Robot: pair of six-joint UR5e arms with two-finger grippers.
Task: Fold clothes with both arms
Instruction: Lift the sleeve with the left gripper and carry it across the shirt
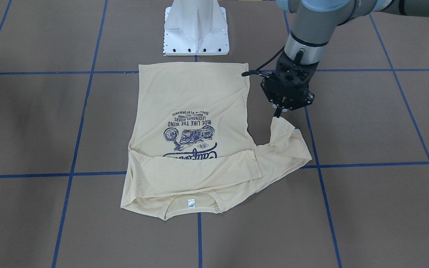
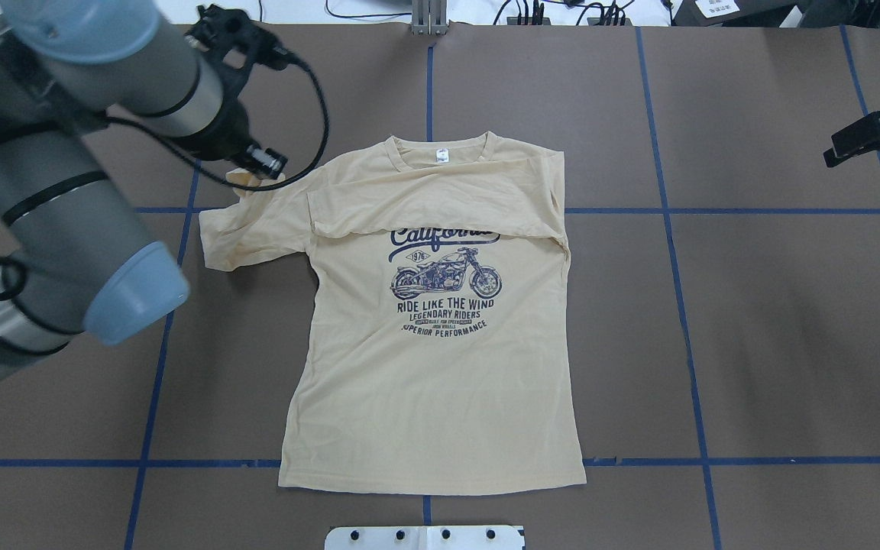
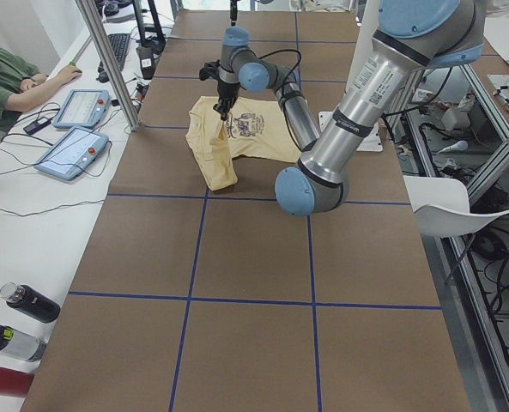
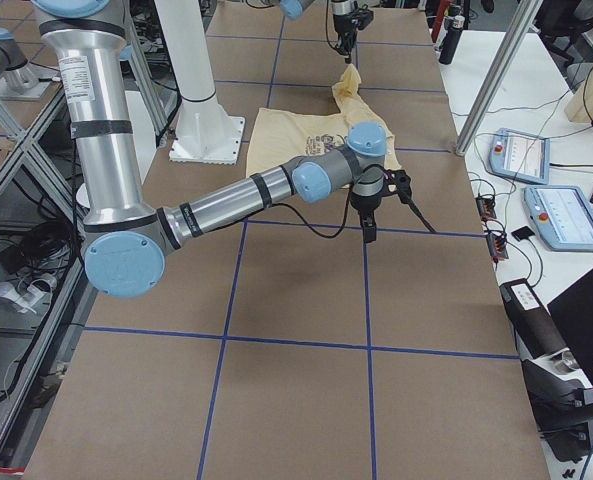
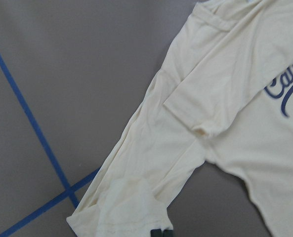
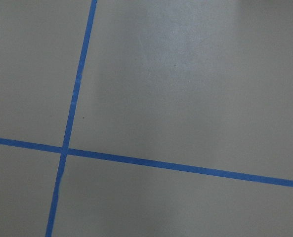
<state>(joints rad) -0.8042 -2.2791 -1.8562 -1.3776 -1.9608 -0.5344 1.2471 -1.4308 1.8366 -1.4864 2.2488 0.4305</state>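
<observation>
The cream-yellow T-shirt [image 1: 192, 96] lies flat and print-up on the brown table; it also shows in the overhead view [image 2: 440, 382]. One sleeve is folded across the chest over the "California" print [image 2: 440, 237]. My left gripper [image 1: 278, 114] is shut on the end of the other sleeve [image 1: 289, 145] and holds it raised beside the shirt. The left wrist view shows that sleeve [image 5: 151, 163] hanging below. My right gripper [image 2: 860, 141] hangs empty over bare table far to the side, apart from the shirt. Its jaws are not clear.
The white pedestal base [image 1: 196, 29] stands just behind the shirt's hem. Blue tape lines [image 6: 151, 163] cross the brown table. An operator [image 3: 5, 77], control tablets [image 3: 74, 150] and bottles [image 3: 27, 302] are along a side bench beyond the table edge.
</observation>
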